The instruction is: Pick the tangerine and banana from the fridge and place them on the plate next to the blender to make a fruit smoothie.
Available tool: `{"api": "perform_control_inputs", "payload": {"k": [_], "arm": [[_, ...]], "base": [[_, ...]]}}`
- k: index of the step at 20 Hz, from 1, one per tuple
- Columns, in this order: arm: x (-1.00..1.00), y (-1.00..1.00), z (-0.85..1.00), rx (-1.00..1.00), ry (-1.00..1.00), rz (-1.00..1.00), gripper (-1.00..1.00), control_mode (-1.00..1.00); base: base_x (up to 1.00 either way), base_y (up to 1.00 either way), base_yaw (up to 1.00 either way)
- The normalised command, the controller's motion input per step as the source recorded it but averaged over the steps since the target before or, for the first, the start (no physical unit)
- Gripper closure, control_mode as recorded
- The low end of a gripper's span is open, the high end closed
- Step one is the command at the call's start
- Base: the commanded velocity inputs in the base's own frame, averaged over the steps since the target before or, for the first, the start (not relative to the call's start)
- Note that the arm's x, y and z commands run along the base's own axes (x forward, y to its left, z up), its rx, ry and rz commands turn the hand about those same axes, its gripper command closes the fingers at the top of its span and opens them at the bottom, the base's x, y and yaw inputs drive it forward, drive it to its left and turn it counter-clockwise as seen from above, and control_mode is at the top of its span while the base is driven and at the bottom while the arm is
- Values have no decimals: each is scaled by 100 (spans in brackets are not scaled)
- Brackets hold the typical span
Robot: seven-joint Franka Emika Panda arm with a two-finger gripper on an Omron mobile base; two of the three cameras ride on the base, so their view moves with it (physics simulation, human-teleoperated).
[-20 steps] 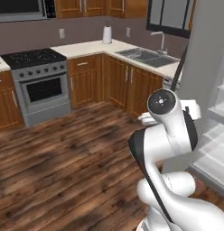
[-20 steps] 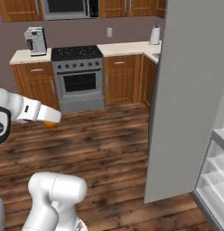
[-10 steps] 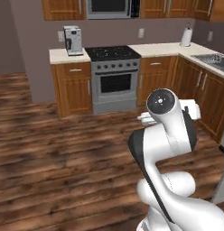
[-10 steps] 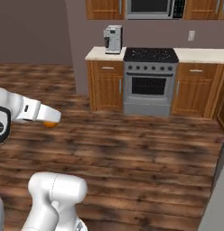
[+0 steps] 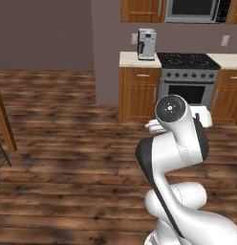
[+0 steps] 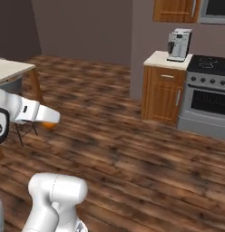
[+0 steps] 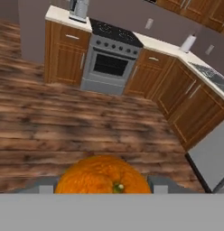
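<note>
The gripper (image 7: 102, 189) is clamping the tangerine (image 7: 103, 175), its jaws closed on the fruit from either side, and in the hand view that bright orange ball is sitting right at the bottom with its little green stem spot facing the camera. Over in the right base view the tangerine (image 6: 50, 123) is peeking out as an orange sliver under the white hand (image 6: 35, 113), which is reaching out level above the wooden floor (image 6: 123, 149). Beyond the fruit, the hand view is looking down on the stove (image 7: 110, 58) with its dark cooktop and oven window, wooden cabinets (image 7: 64, 54) sitting on both sides of it, and a coffee machine (image 7: 78, 9) standing on the pale counter at the stove's left. A white paper towel roll (image 7: 188, 43) is standing farther along the counter toward the corner. In the left base view the arm (image 5: 175, 143) is rising in the foreground, with the stove (image 5: 189, 79) and coffee machine (image 5: 146, 44) showing behind it. The right base view is also catching the corner of a pale-topped table (image 6: 10, 70) at the left edge, near the arm.
</note>
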Motion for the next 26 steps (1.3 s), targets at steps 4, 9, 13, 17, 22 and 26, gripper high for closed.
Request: {"api": "perform_control_inputs", "payload": {"k": [4,9,13,17,22,26], "arm": [[0,0,0,0,0,0,100,100],[0,0,0,0,0,0,100,100],[0,0,0,0,0,0,100,100],[0,0,0,0,0,0,100,100],[0,0,0,0,0,0,100,100],[0,0,0,0,0,0,100,100]], "base": [[100,36,35],[100,57,40],[84,65,45],[72,61,50],[64,89,42],[41,100,19]]}}
